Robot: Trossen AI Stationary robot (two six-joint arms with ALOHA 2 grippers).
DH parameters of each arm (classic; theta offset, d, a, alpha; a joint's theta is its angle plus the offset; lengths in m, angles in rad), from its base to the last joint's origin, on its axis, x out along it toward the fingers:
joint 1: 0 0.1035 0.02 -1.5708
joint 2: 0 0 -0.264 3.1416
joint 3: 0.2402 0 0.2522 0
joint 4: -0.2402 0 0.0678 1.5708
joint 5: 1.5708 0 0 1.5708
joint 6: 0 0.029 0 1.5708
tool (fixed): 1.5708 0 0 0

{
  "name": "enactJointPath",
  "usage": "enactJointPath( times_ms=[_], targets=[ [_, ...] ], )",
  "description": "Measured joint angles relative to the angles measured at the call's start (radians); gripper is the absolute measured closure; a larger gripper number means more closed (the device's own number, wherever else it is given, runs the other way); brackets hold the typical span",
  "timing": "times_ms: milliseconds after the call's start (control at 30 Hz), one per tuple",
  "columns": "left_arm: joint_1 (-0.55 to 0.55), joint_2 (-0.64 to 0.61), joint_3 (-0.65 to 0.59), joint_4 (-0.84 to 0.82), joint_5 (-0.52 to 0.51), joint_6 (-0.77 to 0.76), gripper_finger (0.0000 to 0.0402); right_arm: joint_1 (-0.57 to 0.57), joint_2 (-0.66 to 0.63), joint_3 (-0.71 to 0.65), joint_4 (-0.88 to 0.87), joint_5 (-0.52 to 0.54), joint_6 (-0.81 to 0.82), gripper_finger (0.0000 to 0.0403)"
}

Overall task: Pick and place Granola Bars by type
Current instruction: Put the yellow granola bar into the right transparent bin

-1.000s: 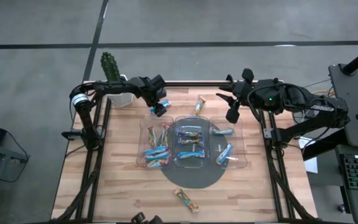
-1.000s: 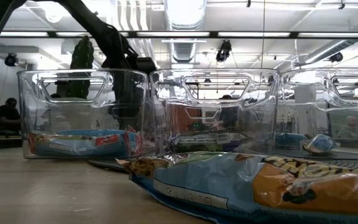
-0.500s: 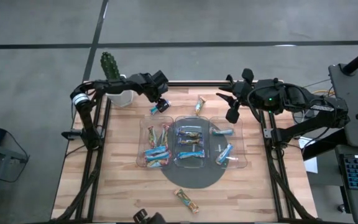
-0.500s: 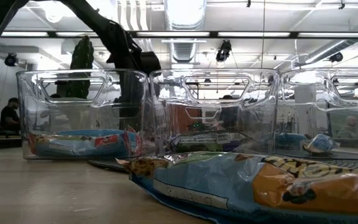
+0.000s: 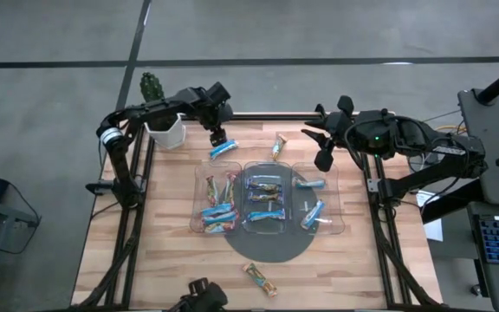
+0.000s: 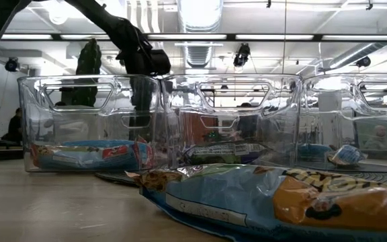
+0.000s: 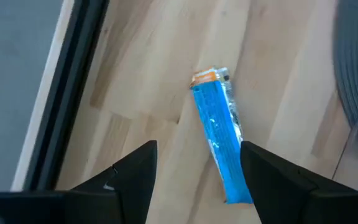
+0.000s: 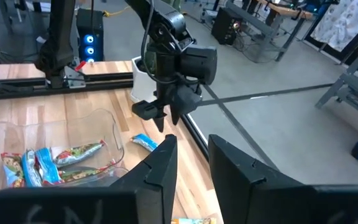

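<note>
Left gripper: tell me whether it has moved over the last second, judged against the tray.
Yes. In the high view the left gripper, open, has drawn back from the tray toward the table's far edge, above the blue bar.

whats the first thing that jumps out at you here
The clear tray mid-table, its three compartments holding wrapped bars. Next, the left gripper with open jaws, hanging just above a lone blue bar on the wood behind the tray. The right gripper waits near the table's far right corner.
</note>
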Motion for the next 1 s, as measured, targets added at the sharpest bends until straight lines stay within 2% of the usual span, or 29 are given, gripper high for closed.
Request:
enactJointPath(
  times_ms=[167,267,400,533,667,1000],
  targets=[
    [0.002,0.000,-0.010,-0.023,0.013,0.186,0.0189,0.000,0.000,0.000,0.000,0.000,0.026,0.0326],
    [0.002,0.000,-0.010,-0.021,0.014,0.200,0.0189,0.000,0.000,0.000,0.000,0.000,0.029,0.0330],
    [0.019,0.018,-0.010,-0.016,0.017,0.117,0.0189,0.000,0.000,0.000,0.000,0.000,0.052,0.0329],
    [0.040,0.064,-0.009,-0.015,0.045,-0.039,0.0189,0.000,0.000,0.000,0.000,0.002,0.071,0.0329],
    [0.044,0.107,-0.008,-0.022,0.132,-0.139,0.0189,0.000,0.000,0.000,0.000,0.002,0.078,0.0334],
    [0.020,0.148,0.022,-0.065,0.145,-0.198,0.0189,0.000,0.000,0.000,0.000,0.002,0.080,0.0335]
  ],
)
